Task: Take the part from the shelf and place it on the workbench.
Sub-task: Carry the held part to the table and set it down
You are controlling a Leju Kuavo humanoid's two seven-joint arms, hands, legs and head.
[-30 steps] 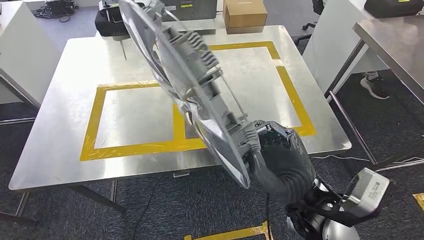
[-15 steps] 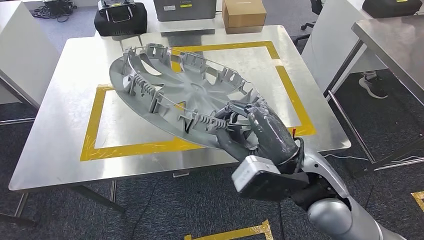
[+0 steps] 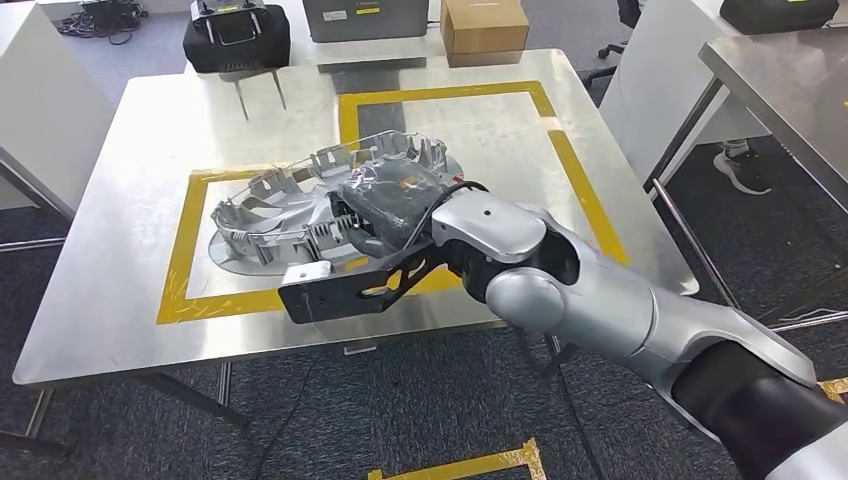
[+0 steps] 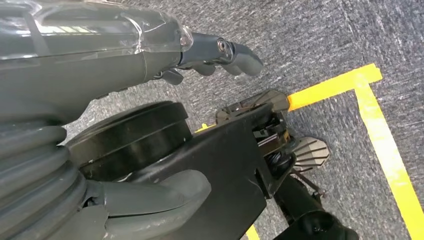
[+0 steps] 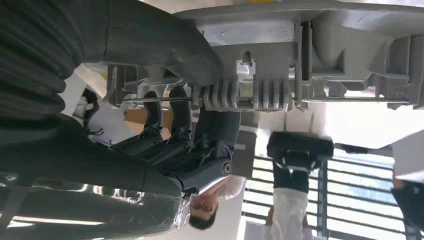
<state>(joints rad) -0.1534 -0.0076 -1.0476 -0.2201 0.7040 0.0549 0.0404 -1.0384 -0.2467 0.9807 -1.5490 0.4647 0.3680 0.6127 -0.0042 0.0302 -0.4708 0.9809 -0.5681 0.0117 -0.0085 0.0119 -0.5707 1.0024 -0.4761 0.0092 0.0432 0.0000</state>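
Observation:
The part is a grey plastic wheel cover [image 3: 265,215]. It is held almost flat, ribbed side up, above the steel workbench [image 3: 130,150], over the left yellow-taped square [image 3: 185,250]. My right hand [image 3: 388,197] reaches in over the near edge and grips its right rim. In the right wrist view the thumb [image 5: 170,47] presses one side of the rim's clips [image 5: 250,92] and the dark fingers [image 5: 177,130] wrap the other. My left hand [image 4: 150,55] hangs over grey carpet, its fingers [image 4: 225,52] apart from the thumb and holding nothing.
At the bench's far edge stand a black case [image 3: 237,40], a grey box [image 3: 365,15] and a cardboard box [image 3: 484,25]. A second steel table [image 3: 780,80] stands to the right, with a person's shoe [image 3: 745,172] below it. A white cabinet [image 3: 40,100] stands on the left.
My right hand has swung the wheel cover from standing on edge to nearly flat. It has carried it left and down towards the bench, and the arm now stretches across the table.

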